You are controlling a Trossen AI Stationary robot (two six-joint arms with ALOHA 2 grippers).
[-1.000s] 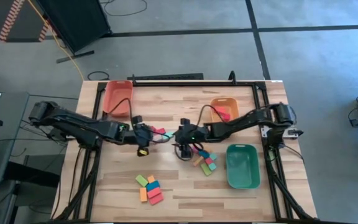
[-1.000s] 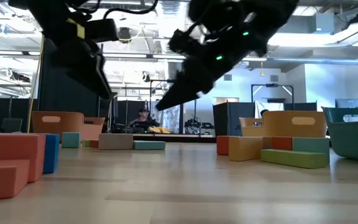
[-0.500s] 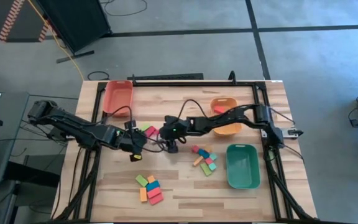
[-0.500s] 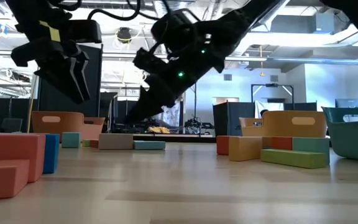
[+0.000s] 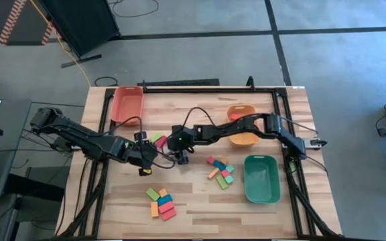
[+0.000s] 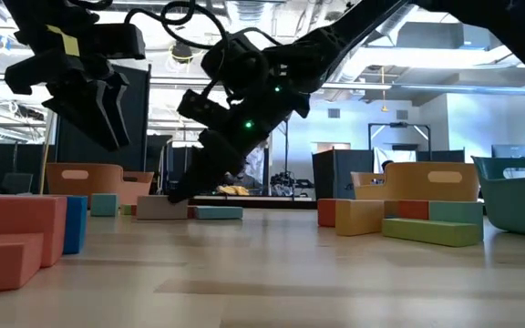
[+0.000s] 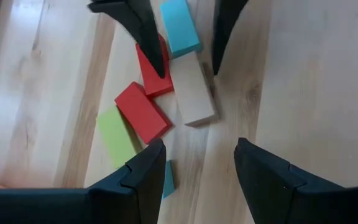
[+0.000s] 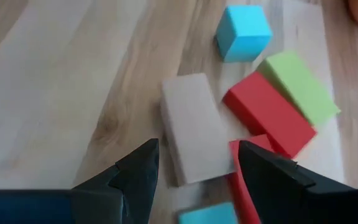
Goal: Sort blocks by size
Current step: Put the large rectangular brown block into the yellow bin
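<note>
Tabletop — right tool (image 8: 194, 165) open over beige block (image 8: 191, 127)

Evenly and softly lit from above in the high view; only faint, short shadows under the arms on the pale bench (image 5: 193, 194), no glare. Strongly backlit in the low view: bright ceiling lights (image 6: 481, 55) and a washed-out room behind, both arms reduced to near-black silhouettes, a small green lamp glowing on one. Nearest red block (image 6: 12, 241) at the left edge soft, out of focus; a dim, broad shadow on the boards ahead. Bright and flat in both wrist views, colours saturated. Dark fingers (image 7: 138, 180) close to the lens blurred at their edges; slight smear on the lower blocks (image 8: 244, 186) in the right wrist view.
</note>
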